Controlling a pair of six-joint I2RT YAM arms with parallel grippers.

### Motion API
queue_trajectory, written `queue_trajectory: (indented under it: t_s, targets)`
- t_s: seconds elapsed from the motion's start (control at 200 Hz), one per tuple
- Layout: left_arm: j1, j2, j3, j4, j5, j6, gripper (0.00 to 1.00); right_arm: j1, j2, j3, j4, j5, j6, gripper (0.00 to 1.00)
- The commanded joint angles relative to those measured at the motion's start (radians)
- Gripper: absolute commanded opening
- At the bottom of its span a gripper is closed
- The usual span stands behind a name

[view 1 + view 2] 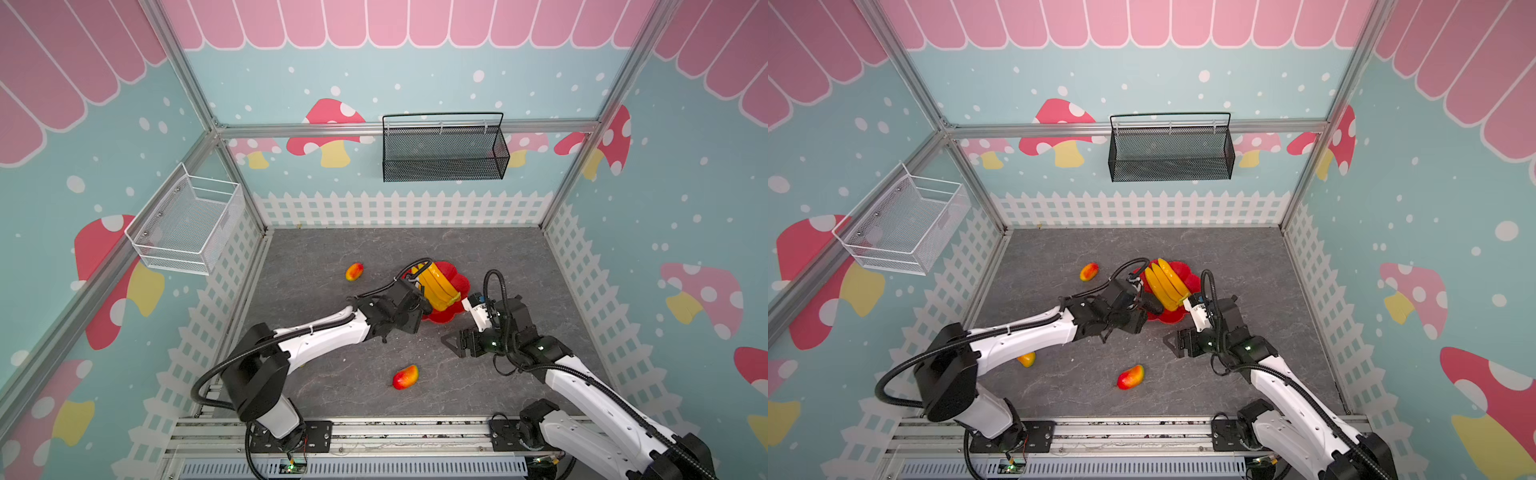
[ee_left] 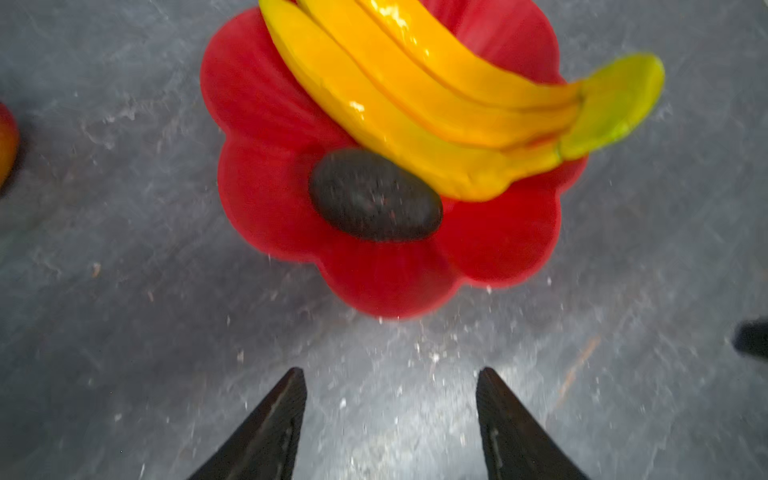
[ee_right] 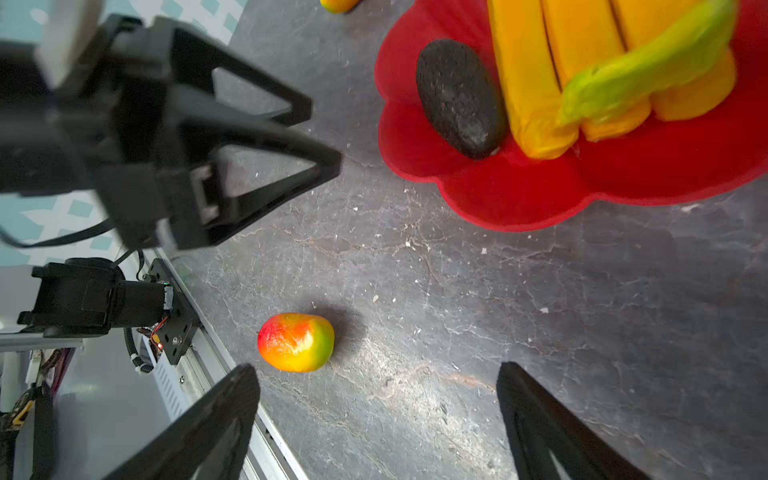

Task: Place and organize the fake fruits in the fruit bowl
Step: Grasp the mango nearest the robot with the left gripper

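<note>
The red fruit bowl (image 1: 462,283) (image 2: 257,104) holds the yellow bananas (image 1: 436,286) (image 2: 415,95), with the dark avocado (image 2: 374,201) (image 3: 459,97) beside them. My left gripper (image 2: 390,374) (image 3: 322,137) hovers just in front of the bowl's near rim, open and empty. My right gripper (image 3: 376,370) (image 1: 448,341) is open and empty over bare floor, right of the bowl's front. One mango (image 1: 405,377) (image 3: 296,341) lies near the front. Another mango (image 1: 354,272) lies left of the bowl. A third mango (image 1: 1026,359) peeks out from under the left arm.
A black mesh basket (image 1: 444,149) hangs on the back wall and a white wire basket (image 1: 187,220) on the left wall. An aluminium rail (image 1: 374,436) with both arm bases runs along the front edge. Fence-printed walls enclose the grey floor.
</note>
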Motion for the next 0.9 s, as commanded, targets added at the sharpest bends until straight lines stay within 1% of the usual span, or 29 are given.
queue_trajectory:
  t_s: [0.0, 0.125, 0.235, 0.39, 0.565, 0.776, 0.821, 0.896]
  targets:
    - [-0.068, -0.074, -0.143, 0.002, 0.041, -0.037, 0.65, -0.001, -0.021, -0.034, 0.000, -0.037, 0.016, 0.93]
    - [-0.150, -0.171, -0.240, 0.037, 0.063, -0.077, 0.68, 0.000, -0.050, -0.040, -0.001, -0.054, 0.021, 0.93]
    - [-0.197, -0.187, -0.275, 0.050, 0.066, -0.078, 0.70, -0.001, -0.063, -0.048, -0.012, -0.066, 0.034, 0.93]
    - [-0.205, -0.142, -0.295, 0.099, 0.066, -0.075, 0.70, -0.001, -0.107, -0.076, -0.012, -0.070, 0.057, 0.93]
    - [-0.210, -0.065, -0.277, 0.123, 0.097, -0.072, 0.68, 0.005, -0.112, -0.098, -0.037, -0.101, 0.060, 0.94]
    - [-0.216, -0.039, -0.296, 0.134, 0.103, -0.084, 0.64, 0.021, -0.124, -0.105, -0.032, -0.105, 0.069, 0.94]
    - [-0.218, -0.039, -0.302, 0.134, 0.096, -0.085, 0.62, 0.023, -0.124, -0.105, -0.032, -0.106, 0.067, 0.94]
    - [-0.217, -0.036, -0.309, 0.134, 0.079, -0.086, 0.55, 0.023, -0.119, -0.103, -0.032, -0.103, 0.064, 0.94]
